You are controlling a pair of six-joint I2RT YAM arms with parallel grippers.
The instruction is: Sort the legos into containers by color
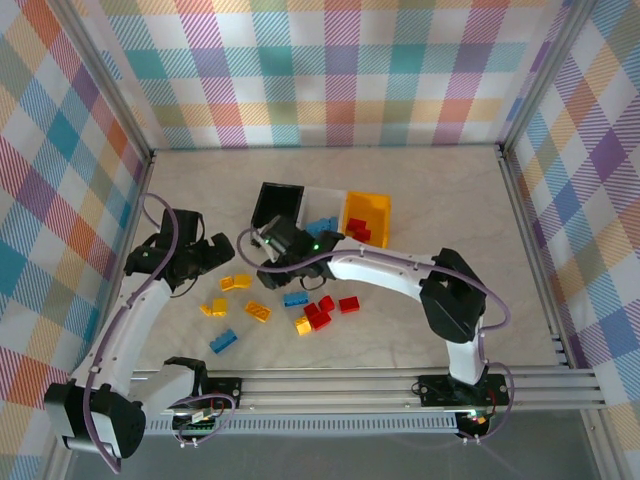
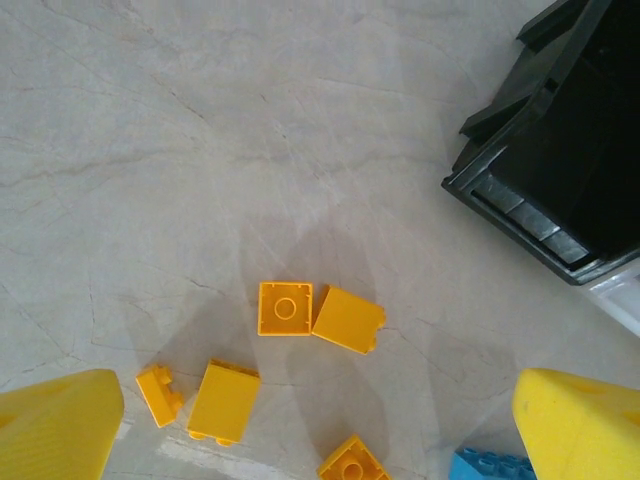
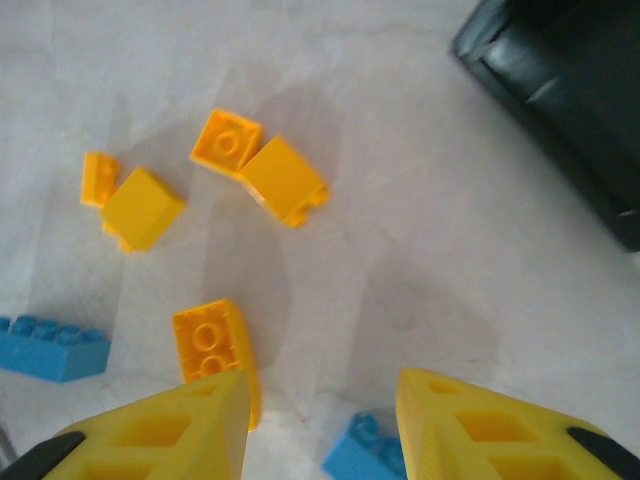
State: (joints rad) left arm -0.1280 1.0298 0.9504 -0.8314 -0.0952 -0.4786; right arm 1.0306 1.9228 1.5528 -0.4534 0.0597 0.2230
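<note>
While poised low over the table (image 3: 450, 280), showed right gripper (image 3: 320, 385) part-open with nothing clamped, and left gripper (image 2: 315, 390) spread wide and empty. Found orange brick (image 3: 215, 345) on the table just beside one right finger, blue brick (image 3: 362, 450) under the gap, black bin (image 3: 560, 90) near. Judged bricks light, rigid and slick. Best pinched across flat sides, not studs.

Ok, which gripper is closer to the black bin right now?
Right. The right gripper hangs just in front of the black bin; the left gripper is farther off, to the bin's front-left.
</note>
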